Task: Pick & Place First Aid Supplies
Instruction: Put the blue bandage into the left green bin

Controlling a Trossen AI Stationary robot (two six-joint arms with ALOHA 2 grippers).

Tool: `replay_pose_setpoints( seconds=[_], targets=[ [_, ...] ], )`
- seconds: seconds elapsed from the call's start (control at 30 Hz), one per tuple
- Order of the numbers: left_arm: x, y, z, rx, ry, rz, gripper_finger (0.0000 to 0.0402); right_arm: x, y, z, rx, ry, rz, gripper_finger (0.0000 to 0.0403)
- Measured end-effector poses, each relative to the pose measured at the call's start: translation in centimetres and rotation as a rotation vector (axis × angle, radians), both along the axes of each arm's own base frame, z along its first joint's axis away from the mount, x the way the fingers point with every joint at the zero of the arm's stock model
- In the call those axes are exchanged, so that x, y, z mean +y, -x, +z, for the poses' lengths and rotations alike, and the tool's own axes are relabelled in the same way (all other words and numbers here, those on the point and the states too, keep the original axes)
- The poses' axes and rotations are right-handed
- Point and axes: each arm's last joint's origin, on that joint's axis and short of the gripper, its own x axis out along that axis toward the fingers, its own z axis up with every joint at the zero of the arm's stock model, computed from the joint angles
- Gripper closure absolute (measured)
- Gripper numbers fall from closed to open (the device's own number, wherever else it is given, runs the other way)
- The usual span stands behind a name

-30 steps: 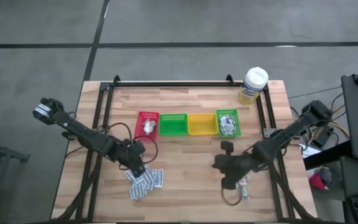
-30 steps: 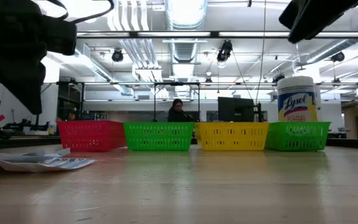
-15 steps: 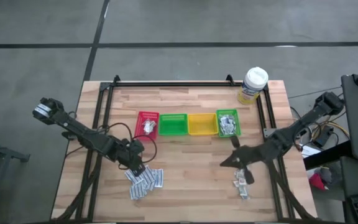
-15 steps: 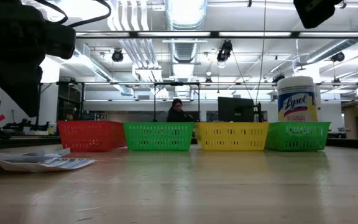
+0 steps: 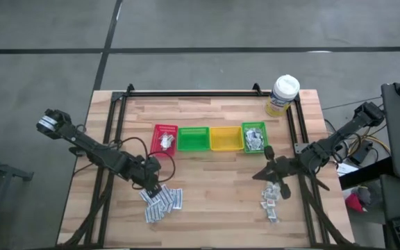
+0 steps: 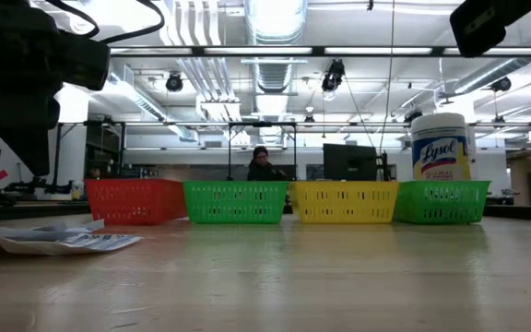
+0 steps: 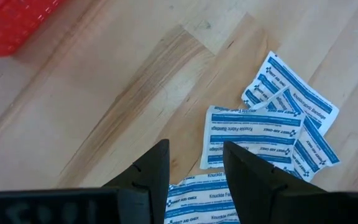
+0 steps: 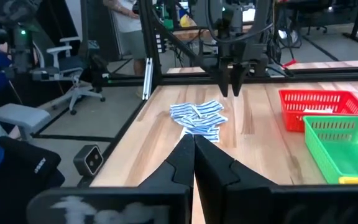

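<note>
Over the near-right part of the table (image 5: 207, 173), the right gripper (image 5: 259, 174) is shut w/ nothing between its fingers; a sec ago it sat low and further left, over the small pile of sachets there, and it has since lifted and pulled back toward the right edge. That pile (image 5: 271, 203) now lies uncovered, just near-side of the gripper, apart from it. Left gripper (image 5: 154, 187) hasn't shifted: fingers apart, hanging above the white-blue sachets (image 5: 162, 201), nothing held. In the left wrist view its two dark fingers frame bare wood and the edge of one sachet (image 7: 253, 134), no contact.

Surface: pale wood butcher-block top w/ a black frame round it. Four bins in a row mid-table: red bin (image 5: 164, 137) w/ a few sachets in it, green bin (image 5: 194, 139), yellow bin (image 5: 226, 138), then a second green bin (image 5: 255, 136) holding more packets. Wipes tub (image 5: 282, 94) stands at the far-right corner, behind that last bin.

Room: grey floor, ceiling lights and ducts, a person (image 6: 264, 166) seated far behind the bins, office chairs (image 8: 73, 74) off to the side.
</note>
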Motion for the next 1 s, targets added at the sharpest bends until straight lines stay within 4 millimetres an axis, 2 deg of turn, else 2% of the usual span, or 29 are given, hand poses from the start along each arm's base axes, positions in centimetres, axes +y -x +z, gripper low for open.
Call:
replay_pose_setpoints(
  seconds=[0.2,0.37,0.53,0.7,1.0],
  targets=[
    [0.0,0.0,0.0,0.001,0.003,-0.002,0.0259,-0.4,0.3,-1.2,-0.02,0.045,-0.022,0.0394],
    [0.0,0.0,0.0,0.001,0.003,-0.002,0.0259,-1.2,0.0,-0.2,-0.126,0.098,-0.011,0.0394],
    [0.0,0.0,0.0,0.001,0.003,-0.002,0.0259,-3.0,-0.2,0.4,-0.156,0.105,-0.001,0.0394],
    [0.0,0.0,0.0,0.001,0.003,-0.002,0.0259,-4.6,-0.3,0.7,-0.173,0.075,0.096,0.0394],
    [0.0,0.0,0.0,0.001,0.0,-0.008,0.0259,-5.7,2.0,2.3,-0.297,0.06,0.118,0.0394]
  ],
)
